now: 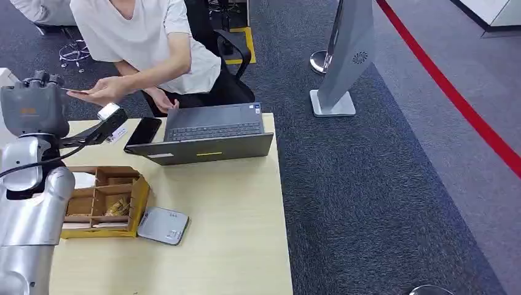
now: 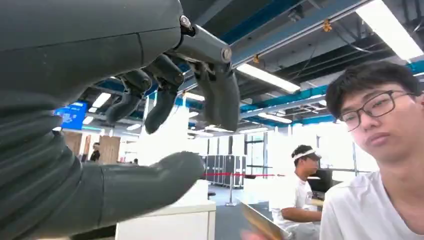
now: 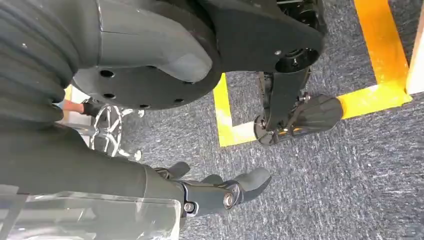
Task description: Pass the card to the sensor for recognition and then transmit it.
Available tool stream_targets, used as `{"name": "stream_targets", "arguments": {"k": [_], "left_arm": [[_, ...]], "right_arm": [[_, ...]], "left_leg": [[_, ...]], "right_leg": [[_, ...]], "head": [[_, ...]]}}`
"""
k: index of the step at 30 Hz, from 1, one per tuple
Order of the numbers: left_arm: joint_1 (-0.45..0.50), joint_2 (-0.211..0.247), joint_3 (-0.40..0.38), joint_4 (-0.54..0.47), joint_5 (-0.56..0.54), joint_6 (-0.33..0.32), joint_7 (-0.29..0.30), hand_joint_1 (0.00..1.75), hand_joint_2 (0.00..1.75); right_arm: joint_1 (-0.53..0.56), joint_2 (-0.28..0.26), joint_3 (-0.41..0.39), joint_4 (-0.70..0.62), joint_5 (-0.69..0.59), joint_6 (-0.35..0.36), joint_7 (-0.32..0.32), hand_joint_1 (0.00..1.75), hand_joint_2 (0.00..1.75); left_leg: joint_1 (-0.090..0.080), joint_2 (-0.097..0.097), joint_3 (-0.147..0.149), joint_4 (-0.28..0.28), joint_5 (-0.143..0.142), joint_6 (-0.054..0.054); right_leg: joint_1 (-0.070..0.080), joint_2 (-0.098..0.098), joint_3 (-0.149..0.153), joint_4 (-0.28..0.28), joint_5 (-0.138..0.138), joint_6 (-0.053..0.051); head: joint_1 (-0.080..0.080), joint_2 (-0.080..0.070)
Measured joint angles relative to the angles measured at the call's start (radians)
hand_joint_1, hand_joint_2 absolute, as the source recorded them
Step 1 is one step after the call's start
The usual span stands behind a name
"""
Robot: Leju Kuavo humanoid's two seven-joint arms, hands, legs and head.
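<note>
The left hand [image 2: 170, 125] is raised beside the table [image 1: 233, 209], its fingers [image 2: 220, 100] spread apart from the thumb with nothing between them, so it is released. The card [image 1: 78, 91] lies in the person's hand [image 1: 101, 92], just beyond the robot's raised hand; in the left wrist view its edge [image 2: 260, 222] shows low in the picture, apart from the fingers. The right hand [image 3: 220, 192] hangs over the carpet with fingers loosely extended, holding nothing. The sensor [image 1: 112, 112] lies on the table, just right of the cardboard box. The handover looks done, judging by the empty hand. The risk now is the raised arm: lowering it carelessly could knock the sensor or the cardboard box [image 1: 101, 200] below it.
</note>
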Motion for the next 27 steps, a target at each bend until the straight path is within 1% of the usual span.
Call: {"name": "stream_targets", "arguments": {"k": [4,7,12,14,15,17,20,22,23,25,27], "left_arm": [[0.019,0.007,0.011,-0.005,0.014,0.020,-0.010,0.00,1.75],[0.072,0.017,0.018,-0.065,0.024,0.024,-0.029,0.00,1.75],[0.221,0.041,0.018,-0.265,0.029,0.041,-0.045,0.00,1.75],[0.303,0.067,0.021,-0.365,0.031,0.074,-0.053,0.00,1.75],[0.352,0.089,0.028,-0.423,0.033,0.101,-0.057,0.00,1.75],[0.452,0.126,0.058,-0.519,0.057,0.149,-0.074,0.00,1.75],[0.614,0.173,0.170,-0.654,0.130,0.201,-0.132,0.00,1.75],[0.696,0.198,0.264,-0.716,0.204,0.213,-0.175,0.00,1.75],[0.738,0.207,0.316,-0.741,0.249,0.213,-0.199,0.00,1.75],[0.804,0.213,0.455,-0.780,0.347,0.203,-0.253,0.00,1.75],[0.854,0.213,0.574,-0.800,0.421,0.172,-0.314,0.00,1.75]], "right_arm": [[0.000,0.000,0.000,0.000,-0.002,0.002,-0.002,0.00,1.75],[0.007,0.000,0.000,0.000,-0.008,0.002,-0.007,0.00,1.75],[0.019,0.000,-0.007,0.000,-0.032,-0.001,-0.010,0.00,1.75],[0.022,0.000,-0.016,0.000,-0.045,-0.006,-0.011,0.00,1.75],[0.024,0.000,-0.022,0.000,-0.054,-0.011,-0.011,0.00,1.75],[0.027,0.000,-0.032,0.000,-0.063,-0.014,-0.011,0.00,1.75],[0.031,0.000,-0.045,0.000,-0.063,-0.023,-0.009,0.00,1.75],[0.032,0.000,-0.049,0.000,-0.060,-0.032,-0.006,0.00,1.75],[0.032,-0.001,-0.051,0.000,-0.060,-0.034,-0.006,0.00,1.75],[0.033,-0.001,-0.055,0.000,-0.063,-0.037,-0.001,0.00,1.75],[0.034,-0.002,-0.057,0.000,-0.069,-0.041,-0.001,0.00,1.75]], "left_leg": [[0.000,-0.002,-0.001,-0.001,0.000,0.000],[0.000,-0.002,-0.001,-0.001,0.000,0.000],[0.000,-0.002,-0.001,-0.001,0.000,0.000],[0.000,-0.001,-0.002,-0.001,-0.001,0.000],[0.000,-0.001,-0.001,-0.001,-0.001,-0.001],[0.000,-0.001,-0.001,-0.001,-0.002,-0.001],[0.001,-0.001,-0.001,-0.001,-0.002,-0.001],[0.001,-0.002,-0.002,-0.002,-0.002,-0.001],[0.001,-0.002,-0.002,-0.002,-0.002,-0.002],[0.001,-0.002,-0.002,-0.002,-0.002,-0.002],[0.001,-0.002,-0.002,-0.002,-0.002,-0.002]], "right_leg": [[0.000,-0.003,0.000,0.000,-0.001,0.000],[0.000,-0.003,0.000,0.000,-0.001,0.000],[0.000,-0.003,0.001,0.000,-0.001,0.000],[0.000,-0.002,0.001,0.000,-0.001,0.000],[0.000,-0.002,0.000,0.000,-0.001,0.001],[0.000,-0.001,0.000,0.000,-0.002,0.001],[0.000,-0.002,-0.001,0.000,-0.004,-0.001],[0.001,-0.003,-0.001,0.000,-0.005,-0.001],[0.001,-0.003,-0.001,0.000,-0.005,-0.001],[0.001,-0.003,-0.001,0.000,-0.005,-0.001],[0.001,-0.004,0.000,0.000,-0.005,-0.001]], "head": [[0.000,0.000],[0.000,0.000],[0.001,0.000],[0.001,0.000],[0.001,0.000],[0.000,0.000],[-0.001,0.000],[0.000,0.000],[0.000,0.000],[0.000,0.000],[0.000,0.000]]}}
